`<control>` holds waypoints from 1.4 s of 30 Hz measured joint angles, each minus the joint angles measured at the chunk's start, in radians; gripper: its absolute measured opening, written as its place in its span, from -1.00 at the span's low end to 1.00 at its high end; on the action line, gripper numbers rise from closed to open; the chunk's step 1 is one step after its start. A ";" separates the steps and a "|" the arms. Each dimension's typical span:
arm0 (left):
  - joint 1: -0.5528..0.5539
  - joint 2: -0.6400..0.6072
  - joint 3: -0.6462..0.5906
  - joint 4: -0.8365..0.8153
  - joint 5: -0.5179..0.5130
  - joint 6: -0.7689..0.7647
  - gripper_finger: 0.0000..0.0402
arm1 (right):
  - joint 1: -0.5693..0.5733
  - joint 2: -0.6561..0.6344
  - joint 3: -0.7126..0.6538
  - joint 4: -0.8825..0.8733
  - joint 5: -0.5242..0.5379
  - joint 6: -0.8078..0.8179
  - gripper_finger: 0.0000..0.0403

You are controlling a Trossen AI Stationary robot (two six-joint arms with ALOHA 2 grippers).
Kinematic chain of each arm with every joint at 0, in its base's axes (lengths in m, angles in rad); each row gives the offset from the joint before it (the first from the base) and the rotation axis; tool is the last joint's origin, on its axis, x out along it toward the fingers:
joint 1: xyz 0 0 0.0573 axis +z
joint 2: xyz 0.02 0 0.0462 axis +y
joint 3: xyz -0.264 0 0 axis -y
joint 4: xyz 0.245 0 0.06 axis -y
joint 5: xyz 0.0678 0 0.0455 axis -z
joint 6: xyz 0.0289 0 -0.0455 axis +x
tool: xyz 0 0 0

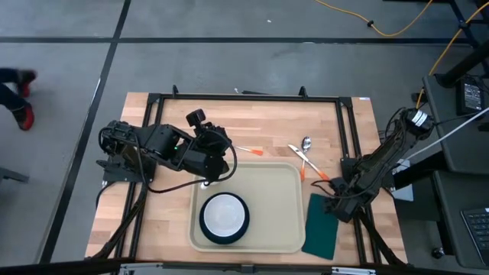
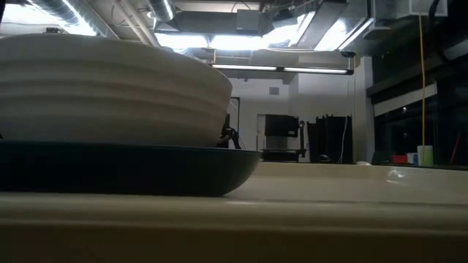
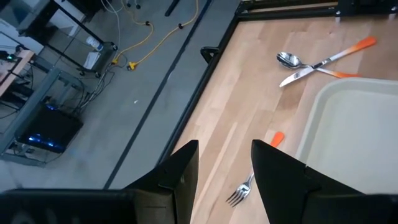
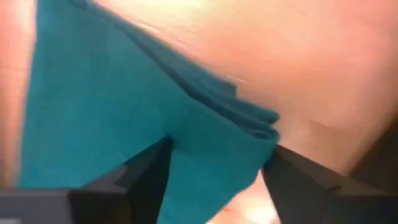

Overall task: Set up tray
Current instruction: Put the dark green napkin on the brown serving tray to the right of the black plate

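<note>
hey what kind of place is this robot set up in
Probably a lab or workshop: bare grey floor with a yellow cable, exposed ceiling ducts, and a wooden table fenced by black framing.

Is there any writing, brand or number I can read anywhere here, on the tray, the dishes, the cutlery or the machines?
None can be read.
Tray: plain, no print.
Plate and bowl: no marks.
Napkin: plain.
Spoon, knife, fork: no legible stamp.
Equipment beside the table: any marks too small to read.
</note>
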 joint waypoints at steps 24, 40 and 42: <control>0.000 0.000 0.000 0.000 -0.002 0.003 -0.29 | -0.001 -0.015 0.022 0.052 0.060 -0.048 -0.94; 0.000 0.000 0.000 0.000 -0.003 -0.015 -0.29 | -0.001 -0.015 0.428 -0.617 0.082 -0.138 -0.97; 0.000 0.000 0.000 0.000 -0.005 -0.016 -0.29 | -0.001 -0.015 0.494 -0.696 0.109 -0.155 -0.97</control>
